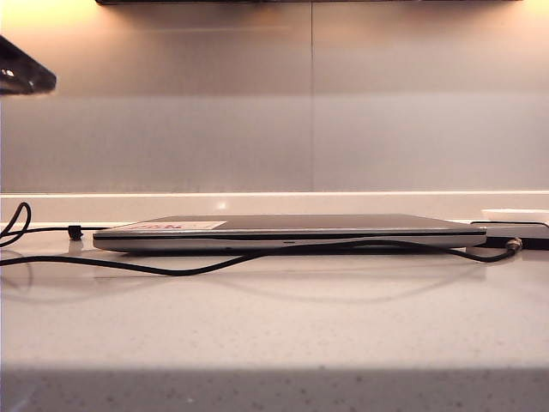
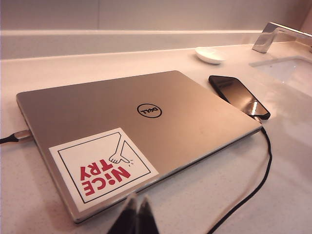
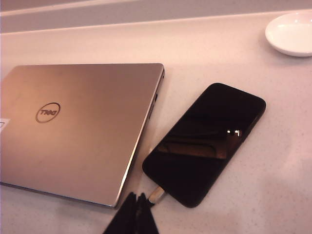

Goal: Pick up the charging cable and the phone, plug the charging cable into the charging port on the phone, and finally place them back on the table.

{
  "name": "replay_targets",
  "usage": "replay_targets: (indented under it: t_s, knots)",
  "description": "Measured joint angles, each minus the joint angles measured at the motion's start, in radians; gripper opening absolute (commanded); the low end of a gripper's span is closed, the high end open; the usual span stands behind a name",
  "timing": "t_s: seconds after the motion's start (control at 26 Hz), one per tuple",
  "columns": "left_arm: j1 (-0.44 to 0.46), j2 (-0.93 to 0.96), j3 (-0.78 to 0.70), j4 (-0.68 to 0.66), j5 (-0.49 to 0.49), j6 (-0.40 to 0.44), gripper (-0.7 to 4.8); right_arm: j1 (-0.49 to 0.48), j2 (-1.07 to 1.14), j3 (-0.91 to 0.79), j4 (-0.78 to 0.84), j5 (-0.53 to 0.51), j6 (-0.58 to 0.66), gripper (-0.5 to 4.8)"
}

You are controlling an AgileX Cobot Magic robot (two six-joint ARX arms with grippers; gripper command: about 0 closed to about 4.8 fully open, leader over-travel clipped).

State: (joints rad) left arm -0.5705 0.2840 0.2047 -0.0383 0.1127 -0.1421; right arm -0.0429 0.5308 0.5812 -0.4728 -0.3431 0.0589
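My left gripper [image 2: 136,214] ends in two slim, matte black fingers tapering to narrow tips. My right gripper [image 3: 136,212] matches it: dark, pointed, unmarked jaws.

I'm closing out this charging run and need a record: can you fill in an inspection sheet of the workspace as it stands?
Surface: pale speckled table, no spills seen.
Job's things: phone lies flat, screen up, beside the laptop; charging cable plug sits in the charging port at the phone's short end.
Clutter: closed silver Dell laptop with a "NICE TRY" sticker; small white dish.
Grippers: left pincer shut, empty, above the laptop's sticker corner; right pincer shut, empty, above the plug.
Cables: black cord runs along the table in front of the laptop; a second plug sits in the laptop's side.
Surroundings: grey wall panels; faucet and sink.
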Motion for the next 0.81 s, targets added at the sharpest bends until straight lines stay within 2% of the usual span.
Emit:
replay_targets:
  t_s: [0.27, 0.81]
  knots:
    - [0.000, 0.002, -0.117, 0.179, 0.000, 0.027, -0.06, 0.009, -0.008, 0.000, 0.011, 0.007, 0.000, -0.01]
    - [0.011, -0.024, -0.124, 0.272, 0.001, 0.035, -0.06, 0.009, -0.008, 0.000, 0.011, 0.006, 0.000, -0.01]
